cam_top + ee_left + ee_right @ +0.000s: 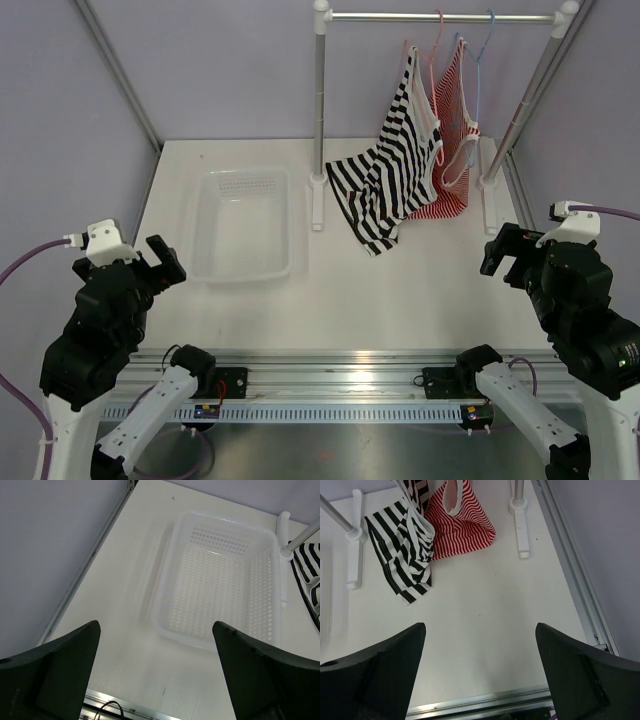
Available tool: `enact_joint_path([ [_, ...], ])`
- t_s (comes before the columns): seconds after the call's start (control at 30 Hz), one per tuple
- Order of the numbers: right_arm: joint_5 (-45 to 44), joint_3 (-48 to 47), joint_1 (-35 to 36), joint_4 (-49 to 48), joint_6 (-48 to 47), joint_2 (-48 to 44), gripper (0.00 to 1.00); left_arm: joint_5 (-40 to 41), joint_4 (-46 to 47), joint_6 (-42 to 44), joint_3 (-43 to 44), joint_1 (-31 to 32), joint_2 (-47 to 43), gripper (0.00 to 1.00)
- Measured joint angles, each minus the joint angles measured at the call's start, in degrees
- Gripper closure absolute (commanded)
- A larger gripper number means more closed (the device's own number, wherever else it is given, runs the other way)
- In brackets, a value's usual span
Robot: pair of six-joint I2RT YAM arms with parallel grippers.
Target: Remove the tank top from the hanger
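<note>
Open table (pixel 400 290) fronts tank top (pixel 398 155); posts (pixel 319 120) flank, red top (pixel 455 115) seemingly touching.

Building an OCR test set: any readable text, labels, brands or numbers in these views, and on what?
None can be read.
The tank top, the red-and-white top and the basket show no print.
The small circuit board at the near edge is too small to read.
</note>
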State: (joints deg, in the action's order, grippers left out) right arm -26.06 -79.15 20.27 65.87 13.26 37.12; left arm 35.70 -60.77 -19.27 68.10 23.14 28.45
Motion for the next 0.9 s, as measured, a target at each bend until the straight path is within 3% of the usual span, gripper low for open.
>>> enact_joint_path([
  [0.4, 4.52, -4.33, 0.04, -3.96, -1.07, 4.83, 0.01, -1.95, 0.50, 0.04, 0.00, 0.00, 0.00, 0.01],
  [0.67, 9.40, -20.85, 0.09, -9.73, -3.87, 22.08, 0.05, -4.72, 0.55, 0.04, -0.07, 0.00, 0.00, 0.01],
  [0.9, 13.42, -41.83, -1.09, -11.61, -8.39, 45.05, 0.15, -8.39, 0.70, -0.02, -1.73, 0.00, 0.13, 0.01],
])
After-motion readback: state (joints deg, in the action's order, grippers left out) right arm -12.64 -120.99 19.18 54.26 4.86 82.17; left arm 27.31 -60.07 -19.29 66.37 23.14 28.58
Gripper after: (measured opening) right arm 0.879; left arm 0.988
